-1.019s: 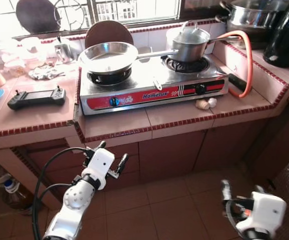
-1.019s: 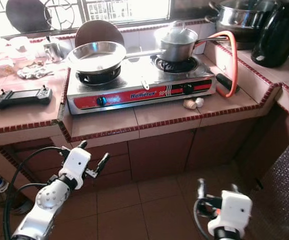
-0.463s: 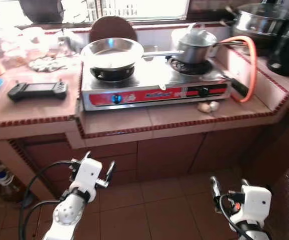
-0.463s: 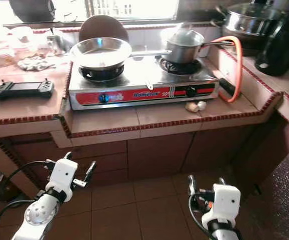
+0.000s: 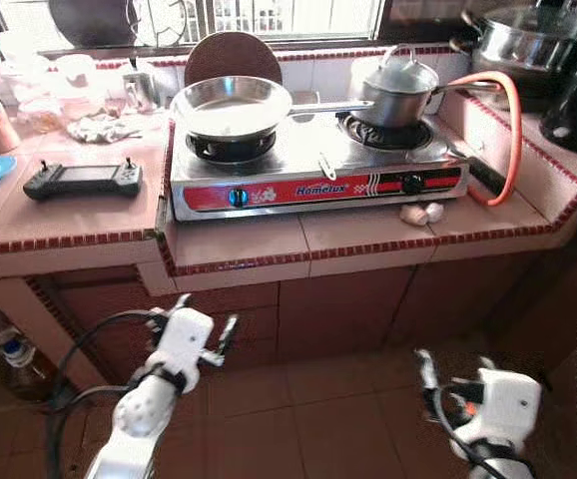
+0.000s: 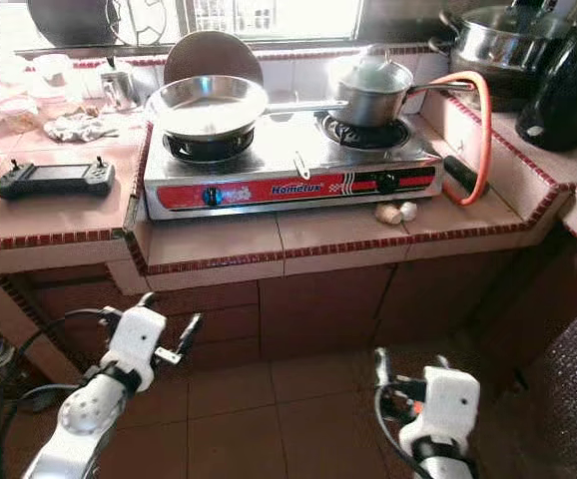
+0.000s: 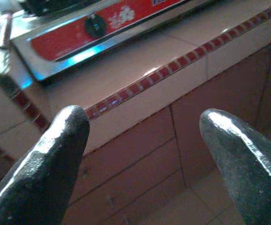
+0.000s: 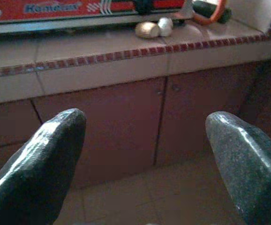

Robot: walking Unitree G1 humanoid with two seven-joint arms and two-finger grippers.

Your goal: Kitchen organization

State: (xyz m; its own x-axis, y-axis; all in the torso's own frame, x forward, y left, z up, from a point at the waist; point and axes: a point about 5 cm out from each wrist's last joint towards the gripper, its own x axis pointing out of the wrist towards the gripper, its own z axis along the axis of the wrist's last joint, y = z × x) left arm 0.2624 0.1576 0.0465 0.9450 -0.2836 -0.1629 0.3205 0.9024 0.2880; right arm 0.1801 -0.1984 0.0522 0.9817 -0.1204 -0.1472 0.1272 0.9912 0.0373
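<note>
Left eye view showed a tiled counter [image 5: 239, 244] carrying a two-burner stove [image 5: 318, 170], with a steel frying pan [image 5: 231, 105] on the left burner and a lidded saucepan [image 5: 396, 90] on the right. Two garlic bulbs [image 5: 420, 213] lay on the tiles just in front of the stove's right end, beside an orange gas hose [image 5: 508, 130]. A black handheld controller [image 5: 82, 180] rested on the counter left of the stove, well back from the red-trimmed edge.

Both grippers hung at about counter level, in front of the cabinet doors [image 5: 348, 309] and above the floor tiles [image 5: 318, 429]. Left gripper [image 5: 204, 324] was spread open and empty, in front of the counter edge. Right gripper [image 5: 450, 377] was likewise parted and held nothing, standing well apart from the garlic bulbs.
</note>
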